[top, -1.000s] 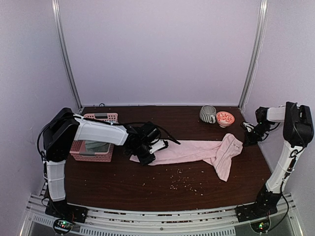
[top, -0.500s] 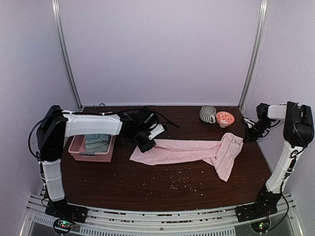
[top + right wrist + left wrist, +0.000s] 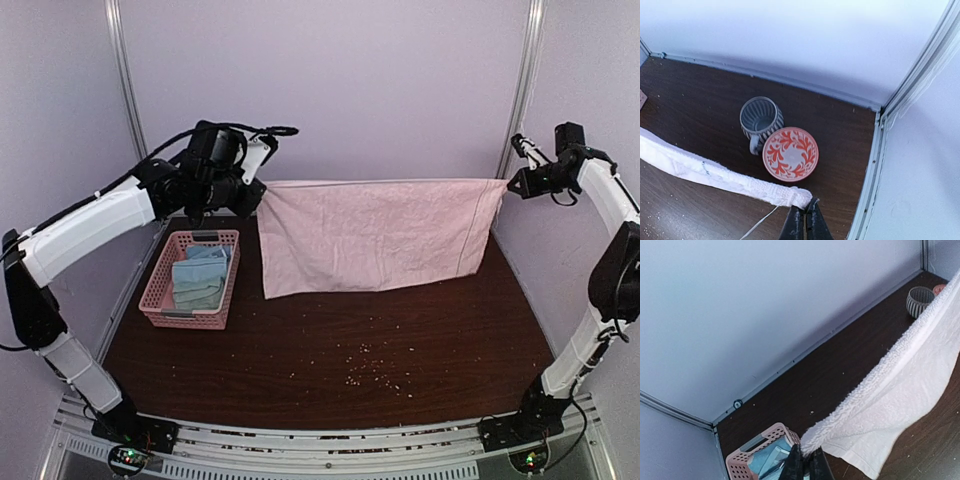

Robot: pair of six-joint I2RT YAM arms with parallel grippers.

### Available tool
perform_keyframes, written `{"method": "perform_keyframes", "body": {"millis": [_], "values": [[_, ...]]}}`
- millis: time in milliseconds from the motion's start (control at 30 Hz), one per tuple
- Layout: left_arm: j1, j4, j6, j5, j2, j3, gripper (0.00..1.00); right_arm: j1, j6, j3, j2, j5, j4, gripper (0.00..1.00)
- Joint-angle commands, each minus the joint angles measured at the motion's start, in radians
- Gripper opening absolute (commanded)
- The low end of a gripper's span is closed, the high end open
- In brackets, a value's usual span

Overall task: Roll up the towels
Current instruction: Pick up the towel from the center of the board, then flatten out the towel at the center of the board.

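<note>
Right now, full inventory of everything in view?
light pink terry towel: 1, pink, held up, stretched between both hands
pink slotted plastic basket: 1, pink, table's left side
folded pale blue-green cloths: count unclear, in basket
grey striped ceramic mug: 1, far right corner
red-and-white patterned bowl: 1, beside mug
crumbs: many, pale, table's near middle
dark brown wooden table: 1
left hand: black, shut on towel's top left corner
right hand: black, shut on top right corner

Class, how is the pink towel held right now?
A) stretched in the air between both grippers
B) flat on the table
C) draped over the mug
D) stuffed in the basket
A: the left gripper and right gripper each pinch an upper corner of the pink towel.
</note>
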Motion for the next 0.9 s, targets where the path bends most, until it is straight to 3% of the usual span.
{"method": "perform_keyframes", "body": {"millis": [0, 433, 600, 733, 867], "values": [[0.001, -0.008, -0.006, -0.022, -0.117, 0.022, 0.0, -0.01, -0.01, 0.068, -0.124, -0.045, -0.057, 0.0], [-0.057, 0.042, -0.047, 0.308, -0.552, -0.327, 0.0, -0.01, -0.199, -0.279, -0.643, -0.085, -0.194, 0.0], [-0.083, 0.053, -0.089, 0.356, -0.668, -0.388, 0.0, -0.01, -0.22, -0.306, -0.75, -0.048, -0.248, 0.0], [-0.083, 0.074, -0.138, 0.242, -0.631, -0.437, 0.0, -0.01, -0.203, -0.357, -0.726, 0.017, -0.226, 0.0], [-0.068, 0.102, -0.188, 0.187, -0.424, -0.444, 0.0, -0.01, -0.187, -0.474, -0.611, 0.108, -0.132, 0.0]]}}
